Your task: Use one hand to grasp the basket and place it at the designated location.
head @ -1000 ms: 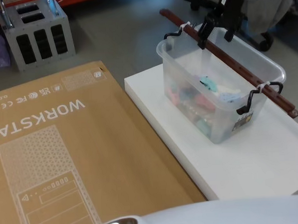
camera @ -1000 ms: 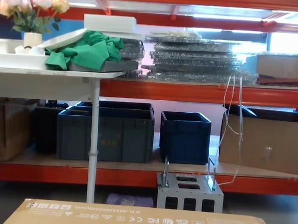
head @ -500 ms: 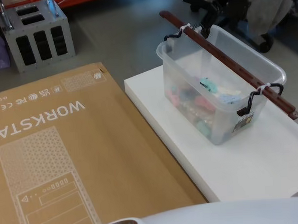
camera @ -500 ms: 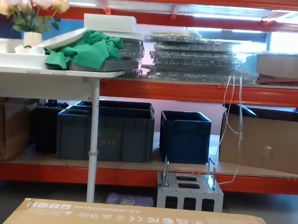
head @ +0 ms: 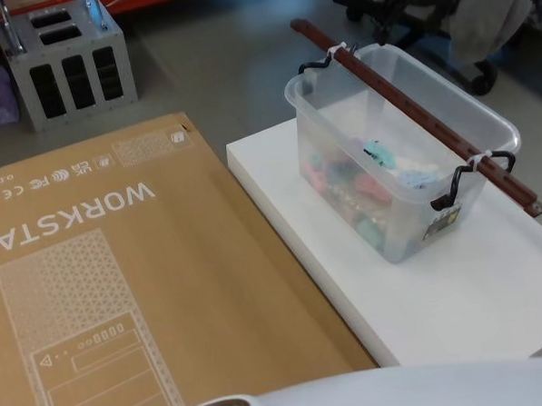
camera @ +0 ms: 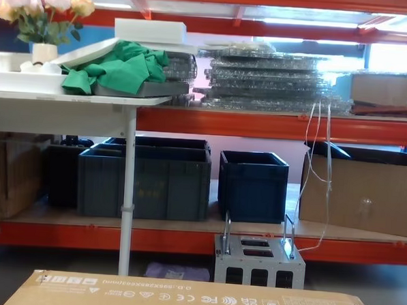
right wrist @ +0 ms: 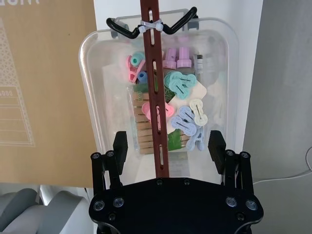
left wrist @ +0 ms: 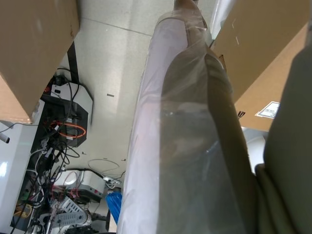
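The basket (head: 397, 229) is a translucent tub that stands on a white platform (head: 457, 289). A brown slotted bar handle (head: 410, 111) is tied across its black wire hooks. Pink, blue and green clips and wooden pegs lie inside. My right gripper (right wrist: 168, 146) hovers above one end of the basket (right wrist: 88, 97) and is open. Its black fingers (right wrist: 120, 145) are spread to either side of the line of the handle (right wrist: 155, 73), clear of it and holding nothing.
A big cardboard box (head: 121, 293) lies flat to the left of the platform. A grey metal case (head: 64, 64) stands on the floor behind it. A chair base (head: 468, 61) sits beyond the basket. Shelves with dark blue crates (camera: 144, 177) stand farther back.
My right gripper has lifted off the handle's far end and drawn back out of the top of the head view. The basket has stayed put.
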{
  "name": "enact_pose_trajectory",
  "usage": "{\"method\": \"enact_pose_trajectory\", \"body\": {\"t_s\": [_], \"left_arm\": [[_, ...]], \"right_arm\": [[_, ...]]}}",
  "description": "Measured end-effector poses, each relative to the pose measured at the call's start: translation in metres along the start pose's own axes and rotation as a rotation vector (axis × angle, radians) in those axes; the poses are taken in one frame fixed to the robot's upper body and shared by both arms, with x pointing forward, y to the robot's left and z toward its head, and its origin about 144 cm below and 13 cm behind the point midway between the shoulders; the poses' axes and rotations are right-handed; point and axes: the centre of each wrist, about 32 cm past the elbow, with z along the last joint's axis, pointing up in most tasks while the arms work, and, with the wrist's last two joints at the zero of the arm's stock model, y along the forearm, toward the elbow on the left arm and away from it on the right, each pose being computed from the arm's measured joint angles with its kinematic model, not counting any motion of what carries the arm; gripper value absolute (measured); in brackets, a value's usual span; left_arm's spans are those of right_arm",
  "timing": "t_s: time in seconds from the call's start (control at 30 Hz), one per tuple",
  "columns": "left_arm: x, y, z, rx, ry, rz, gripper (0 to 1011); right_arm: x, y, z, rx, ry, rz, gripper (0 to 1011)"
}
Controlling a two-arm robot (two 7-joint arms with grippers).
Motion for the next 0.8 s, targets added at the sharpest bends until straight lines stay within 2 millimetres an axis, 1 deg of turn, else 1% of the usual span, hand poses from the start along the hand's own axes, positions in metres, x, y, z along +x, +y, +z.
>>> {"method": "enact_pose_trajectory", "body": {"t_s": [0.33, 0.8], "left_arm": [[0.0000, 0.0000, -0.0001, 0.000, 0.000, 0.000, 0], [0.0000, 0.0000, 0.0000, 0.000, 0.000, 0.000, 0]], "right_arm": [[-0.0025, -0.0074, -0.0029, 0.005, 0.010, -0.019, 1001], [-0.0023, -0.0072, -0.0031, 0.007, 0.011, -0.018, 1001]]}}
